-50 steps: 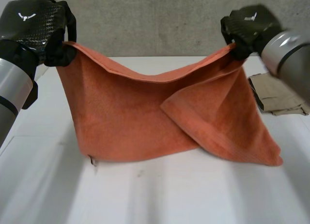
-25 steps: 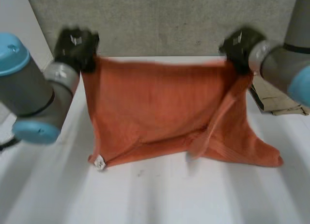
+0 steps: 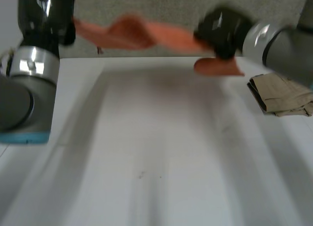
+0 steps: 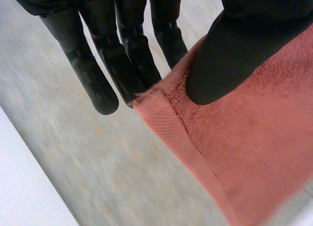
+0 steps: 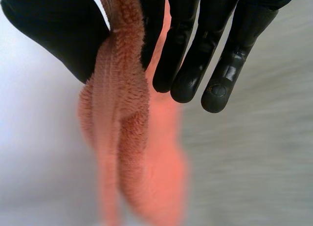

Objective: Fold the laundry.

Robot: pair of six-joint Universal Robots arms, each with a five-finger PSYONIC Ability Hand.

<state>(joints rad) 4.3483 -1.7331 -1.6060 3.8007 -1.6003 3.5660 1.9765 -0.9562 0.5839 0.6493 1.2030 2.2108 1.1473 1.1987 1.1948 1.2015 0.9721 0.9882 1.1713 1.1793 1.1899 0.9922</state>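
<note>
An orange towel (image 3: 146, 34) is stretched in the air over the far edge of the white table (image 3: 156, 152), held by both hands. My left hand (image 3: 46, 13) pinches one corner of the towel (image 4: 244, 138) between thumb (image 4: 230, 55) and straight fingers (image 4: 98, 74). My right hand (image 3: 220, 28) pinches the other end, where the bunched towel (image 5: 120, 113) hangs down between thumb and fingers (image 5: 195, 55). A flap of towel droops just below the right hand.
A folded beige cloth (image 3: 281, 95) lies on the table at the right edge. A grey concrete wall (image 3: 161, 6) stands behind the table. My grey arms come in from both sides.
Both hands have swung the towel up and away from me. It hung down to the table before; now it is off the table and stretched near the far edge.
</note>
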